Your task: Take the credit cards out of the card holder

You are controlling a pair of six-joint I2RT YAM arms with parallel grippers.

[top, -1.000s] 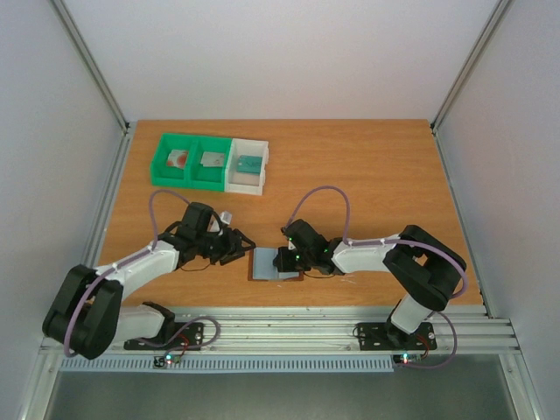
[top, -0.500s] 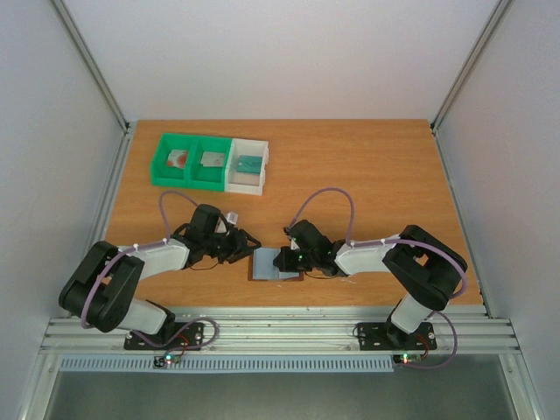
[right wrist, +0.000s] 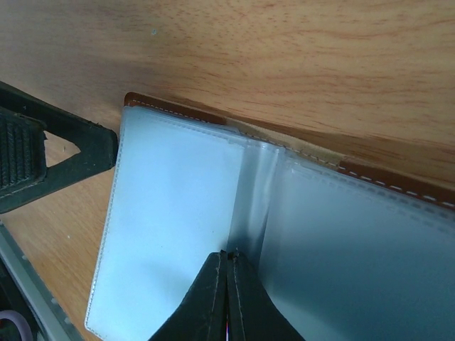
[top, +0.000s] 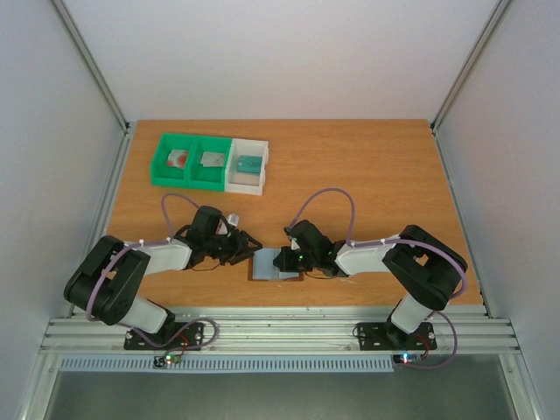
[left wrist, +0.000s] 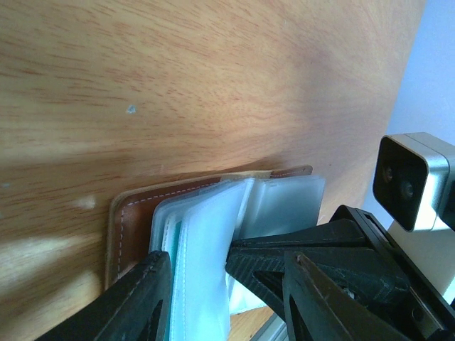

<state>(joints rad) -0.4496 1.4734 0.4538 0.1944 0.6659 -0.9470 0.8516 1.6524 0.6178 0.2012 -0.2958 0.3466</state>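
1. Holds the card holder (top: 276, 264) open on the table (top: 367, 175), near the front.
2. Pins its fold with the right gripper (right wrist: 227, 266), fingers pressed together.
3. Spreads the left gripper (left wrist: 227, 259) around the left pages, likely seeking a card.
4. Stores three credit cards (top: 212, 158) in far bins (top: 188, 182).

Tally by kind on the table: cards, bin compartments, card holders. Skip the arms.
Thin plastic cards, in the bins: 3
Green plastic bin compartments: 2
White plastic bin compartment: 1
Brown leather-like card holder: 1
Total: 7
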